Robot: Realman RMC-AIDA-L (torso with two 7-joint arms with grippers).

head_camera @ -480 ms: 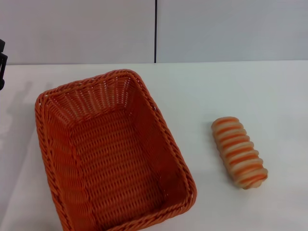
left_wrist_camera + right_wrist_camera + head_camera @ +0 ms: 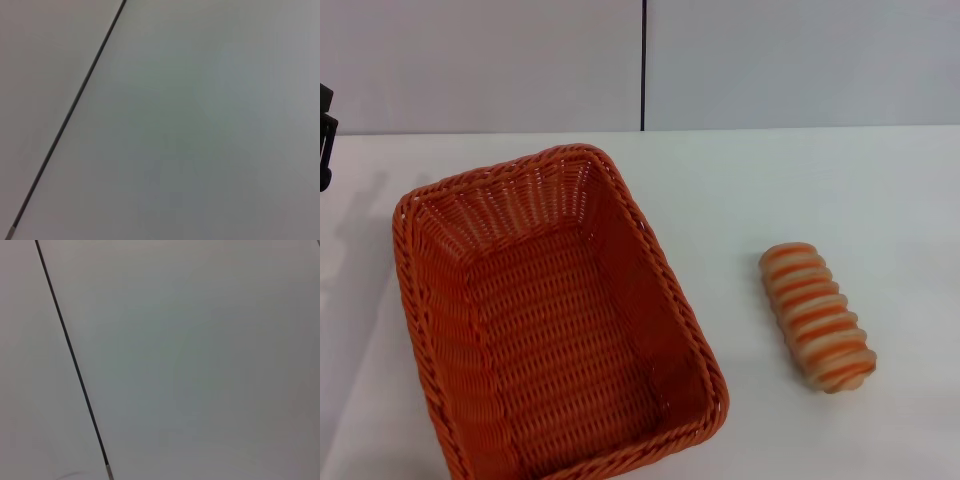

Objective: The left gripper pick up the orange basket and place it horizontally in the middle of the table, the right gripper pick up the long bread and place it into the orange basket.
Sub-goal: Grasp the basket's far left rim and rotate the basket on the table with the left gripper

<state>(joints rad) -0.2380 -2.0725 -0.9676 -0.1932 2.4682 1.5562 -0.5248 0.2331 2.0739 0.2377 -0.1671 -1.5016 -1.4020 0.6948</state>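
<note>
The orange basket (image 2: 550, 320) lies on the white table (image 2: 800, 180) at the left of the head view, its long side running from far to near and slightly slanted. Nothing is inside it. To its right, apart from it, lies the long bread (image 2: 817, 316), cream with orange-brown stripes. Only a black sliver of my left gripper (image 2: 325, 135) shows at the far left edge, behind the basket's far left corner and clear of it. My right gripper is out of view. Both wrist views show just the grey wall.
A light grey wall with a dark vertical seam (image 2: 644, 65) rises behind the table. White tabletop stretches between basket and bread and beyond the bread to the right.
The black part of the left gripper at the left edge has shifted very slightly. Basket and bread have not moved.
</note>
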